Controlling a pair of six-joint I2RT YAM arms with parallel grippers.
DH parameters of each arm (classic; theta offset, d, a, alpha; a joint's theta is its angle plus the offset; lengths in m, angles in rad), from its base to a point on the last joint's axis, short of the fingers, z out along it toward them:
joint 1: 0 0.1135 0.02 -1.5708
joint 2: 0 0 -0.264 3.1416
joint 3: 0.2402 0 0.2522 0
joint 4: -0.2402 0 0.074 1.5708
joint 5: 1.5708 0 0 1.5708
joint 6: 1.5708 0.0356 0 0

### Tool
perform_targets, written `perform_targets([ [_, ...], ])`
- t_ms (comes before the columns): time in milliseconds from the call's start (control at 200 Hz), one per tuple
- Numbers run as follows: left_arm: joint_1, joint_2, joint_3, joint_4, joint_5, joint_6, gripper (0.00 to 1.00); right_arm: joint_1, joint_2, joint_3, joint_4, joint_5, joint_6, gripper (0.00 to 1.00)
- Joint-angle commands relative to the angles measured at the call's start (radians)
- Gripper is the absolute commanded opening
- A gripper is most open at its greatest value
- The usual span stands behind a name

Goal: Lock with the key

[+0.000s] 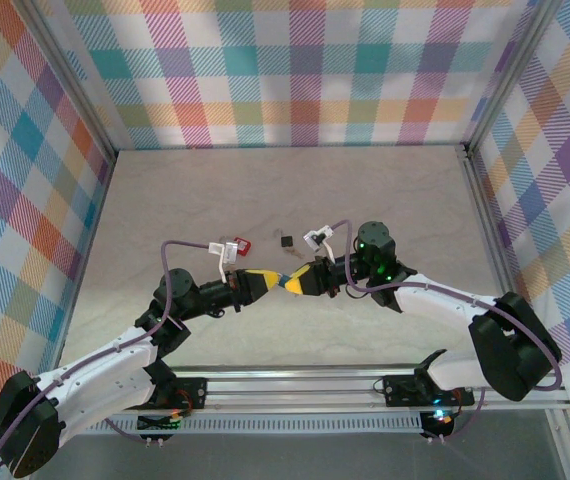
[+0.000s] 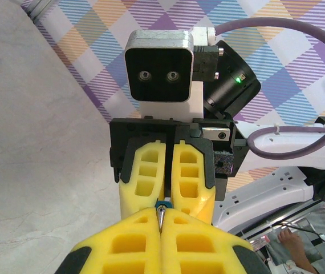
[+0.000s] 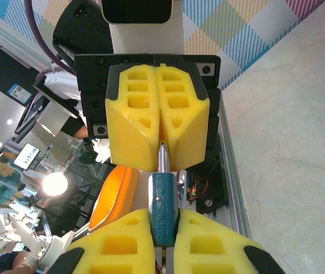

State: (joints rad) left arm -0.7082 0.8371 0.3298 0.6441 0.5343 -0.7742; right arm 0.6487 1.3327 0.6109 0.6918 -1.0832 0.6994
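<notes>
Now the left pincer (image 1: 275, 281) is closed at the silver shackle of the blue padlock (image 3: 162, 208) squeezed by the right pincer (image 1: 293, 284) at three o'clock.

We see the tiny thin silver-grey metal shackle (image 3: 163, 155) as bare, smooth metal with a bright sheen. The small blue padlock (image 3: 162, 208) wears slightly grainy, semi-matt paint. The yellow blocky gripper fingers (image 3: 131, 123) look like matt moulded plastic. We read the pale table top (image 1: 385, 200) as matt and faintly mottled, and the white arm shells (image 1: 445, 300) as glossy plastic.
</notes>
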Motion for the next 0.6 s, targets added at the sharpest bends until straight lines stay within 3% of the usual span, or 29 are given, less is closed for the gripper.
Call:
perform_targets([
  [0,-0.04,0.021,0.023,0.087,0.122,-0.026,0.0,0.02,0.023,0.048,0.028,0.057,-0.014,0.0],
  [95,-0.04,0.02,0.019,0.086,0.108,-0.026,0.0,0.019,0.019,0.046,0.011,0.042,-0.036,0.0],
  [595,-0.038,-0.053,0.018,-0.035,0.046,0.023,0.0,0.02,-0.04,0.034,-0.088,0.054,-0.116,0.42],
])
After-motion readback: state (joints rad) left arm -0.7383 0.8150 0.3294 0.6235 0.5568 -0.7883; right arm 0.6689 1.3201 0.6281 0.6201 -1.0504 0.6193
